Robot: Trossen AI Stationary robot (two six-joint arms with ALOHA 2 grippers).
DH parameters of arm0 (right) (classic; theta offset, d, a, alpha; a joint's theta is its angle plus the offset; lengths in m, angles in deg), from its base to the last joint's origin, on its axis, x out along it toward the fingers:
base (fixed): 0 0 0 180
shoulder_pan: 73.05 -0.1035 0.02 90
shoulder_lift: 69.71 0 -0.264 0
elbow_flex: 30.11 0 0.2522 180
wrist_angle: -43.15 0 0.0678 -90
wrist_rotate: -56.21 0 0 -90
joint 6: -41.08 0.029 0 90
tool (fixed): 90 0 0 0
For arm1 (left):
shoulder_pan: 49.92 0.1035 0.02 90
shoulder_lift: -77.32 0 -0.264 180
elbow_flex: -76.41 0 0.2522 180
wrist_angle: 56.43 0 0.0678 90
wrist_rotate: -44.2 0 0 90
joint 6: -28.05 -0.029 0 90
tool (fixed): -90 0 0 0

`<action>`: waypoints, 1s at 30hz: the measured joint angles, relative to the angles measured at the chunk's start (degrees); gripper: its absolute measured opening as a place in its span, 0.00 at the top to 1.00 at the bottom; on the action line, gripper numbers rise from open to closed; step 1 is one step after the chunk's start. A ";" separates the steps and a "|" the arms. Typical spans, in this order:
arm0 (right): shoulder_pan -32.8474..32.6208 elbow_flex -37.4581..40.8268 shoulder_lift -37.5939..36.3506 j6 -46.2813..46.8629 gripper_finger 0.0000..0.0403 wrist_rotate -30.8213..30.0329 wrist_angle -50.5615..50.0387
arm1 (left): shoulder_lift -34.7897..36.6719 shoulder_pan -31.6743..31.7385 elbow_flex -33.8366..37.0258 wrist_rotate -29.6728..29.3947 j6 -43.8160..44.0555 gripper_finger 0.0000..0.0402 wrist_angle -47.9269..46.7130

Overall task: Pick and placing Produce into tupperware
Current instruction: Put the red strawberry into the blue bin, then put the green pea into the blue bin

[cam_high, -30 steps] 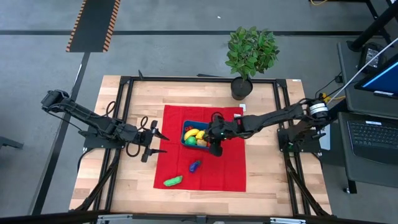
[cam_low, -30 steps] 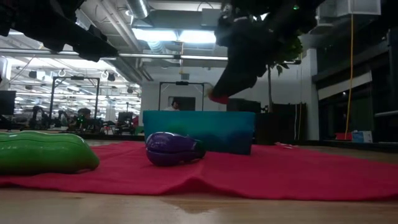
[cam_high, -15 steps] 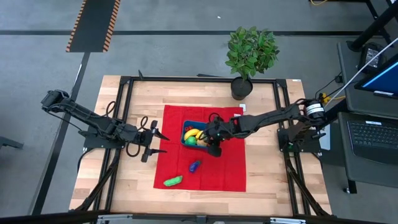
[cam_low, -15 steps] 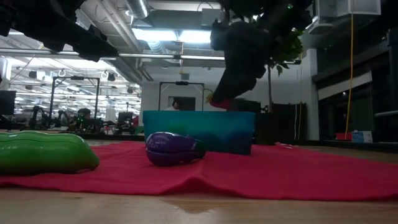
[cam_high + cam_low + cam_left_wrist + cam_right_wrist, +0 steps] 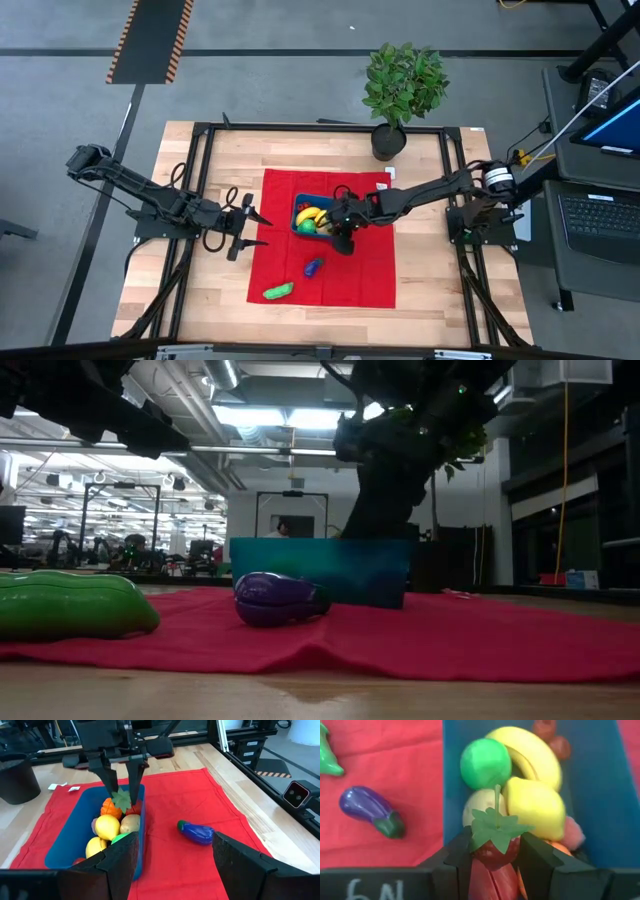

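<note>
High view, tupperware [image 5: 300, 214]: dark teal-blue rectangular container, on the upper middle of the red cloth [image 5: 365, 275], holding a heap of toy produce.
Strawberry [image 5: 494, 845]: red with a green leafy cap and stem, pinched between the right fingers just above the pile in the tupperware, at its end nearest the right arm.
Right gripper [image 5: 343, 228]: lowered over that end of the tupperware, fingers [image 5: 457, 851] narrowed onto the strawberry's sides.
Inside the tupperware: yellow banana [image 5: 532, 752], green ball [image 5: 485, 762], yellow lemon [image 5: 534, 805], pale rounded piece [image 5: 479, 805], orange piece [image 5: 110, 808], small reddish pieces toward the far end.
Eggplant [image 5: 314, 266]: purple with a green cap, lying on the cloth just outside the tupperware, toward the table's front edge.
Green vegetable [image 5: 278, 291]: long and glossy, farther from the tupperware than the eggplant, near the cloth's front corner.
Left gripper [image 5: 248, 230]: beside the tupperware, at the cloth's edge, well apart from the container, fingers spread wide with nothing between them.
Potted plant [image 5: 402, 85]: leafy green, in a dark pot behind the tupperware, at the table's [image 5: 200, 300] back edge.
Table: light wood within a black frame.
</note>
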 joint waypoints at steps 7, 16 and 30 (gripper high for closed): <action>0.00 -0.05 1.03 -0.04 0.68 1.38 1.80 | 0.00 -0.01 0.00 0.00 0.02 0.40 0.04; 0.00 -0.05 0.81 0.14 0.56 1.40 2.30 | 0.00 -0.01 0.00 0.01 0.02 0.40 -0.02; 0.00 -2.00 0.55 0.03 0.47 1.40 -0.87 | 0.00 -0.02 0.00 0.00 0.02 0.40 -0.04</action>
